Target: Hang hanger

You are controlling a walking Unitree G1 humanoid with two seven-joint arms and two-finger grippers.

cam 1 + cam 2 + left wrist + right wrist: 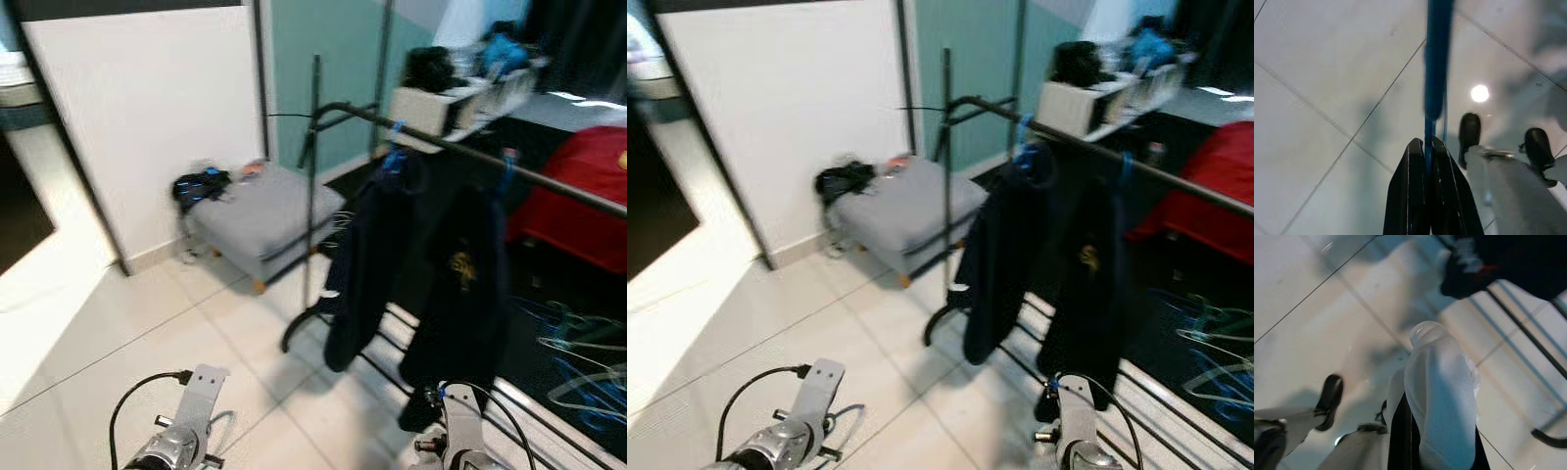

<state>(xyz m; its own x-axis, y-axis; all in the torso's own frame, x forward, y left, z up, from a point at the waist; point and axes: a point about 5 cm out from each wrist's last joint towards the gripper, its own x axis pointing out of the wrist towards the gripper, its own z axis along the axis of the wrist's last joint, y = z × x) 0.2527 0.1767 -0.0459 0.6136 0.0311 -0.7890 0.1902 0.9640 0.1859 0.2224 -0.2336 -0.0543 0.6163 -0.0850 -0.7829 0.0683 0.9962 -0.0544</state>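
No legible text anywhere — gold emblem [460,264] on dark jacket [457,294], too blurred to read.

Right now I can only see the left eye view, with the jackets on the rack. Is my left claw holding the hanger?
Observer: Yes. In the left wrist view the left claw is shut on a thin blue hanger, which sticks out past its tips.
Operator: What's under it?
Observer: Pale floor tiles, and close by, one of the robot's black feet.
Operator: And my right claw?
Observer: In the right wrist view a whitish rounded thing lies against the right claw. I can't tell what it is.
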